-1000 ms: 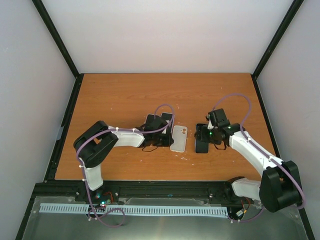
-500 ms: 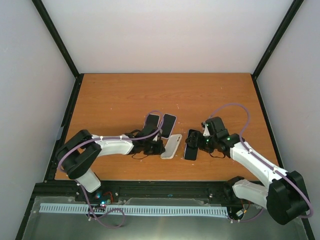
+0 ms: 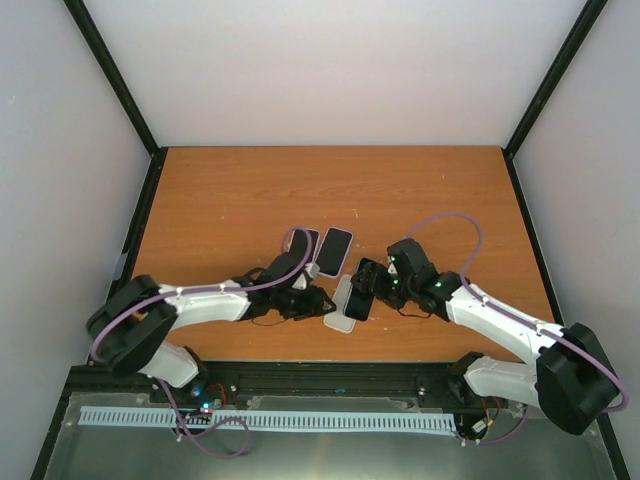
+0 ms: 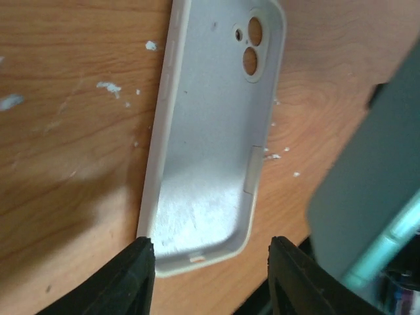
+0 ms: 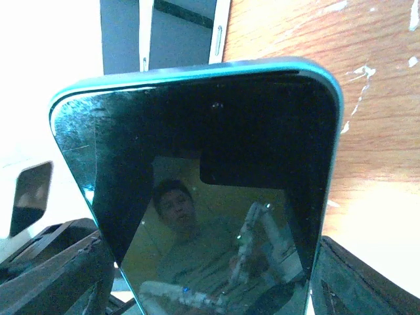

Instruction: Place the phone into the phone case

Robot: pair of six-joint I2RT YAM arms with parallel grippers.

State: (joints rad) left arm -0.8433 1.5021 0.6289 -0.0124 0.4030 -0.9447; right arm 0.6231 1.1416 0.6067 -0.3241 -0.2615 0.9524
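Observation:
The white phone case (image 4: 210, 131) lies hollow side up on the table, camera holes at its far end; in the top view the case (image 3: 341, 315) sits near the front edge. My left gripper (image 4: 213, 262) stands open, its black fingers (image 4: 138, 275) on either side of the case's near end, not touching it. My right gripper (image 3: 368, 285) is shut on the phone (image 5: 210, 164), a dark-screened handset with a teal rim. It holds the phone (image 3: 360, 290) tilted over the case's right side. In the left wrist view the phone (image 4: 367, 190) looms at the right.
Two more handsets lie behind on the orange table (image 3: 220, 200): a dark one (image 3: 335, 250) and a second (image 3: 304, 243) partly under the left arm's cable. The table's front edge (image 3: 330, 360) is just below the case.
The case has slid toward the front edge and turned. My left gripper, shut before, has opened and let it go. My right arm has carried the phone left, over the case.

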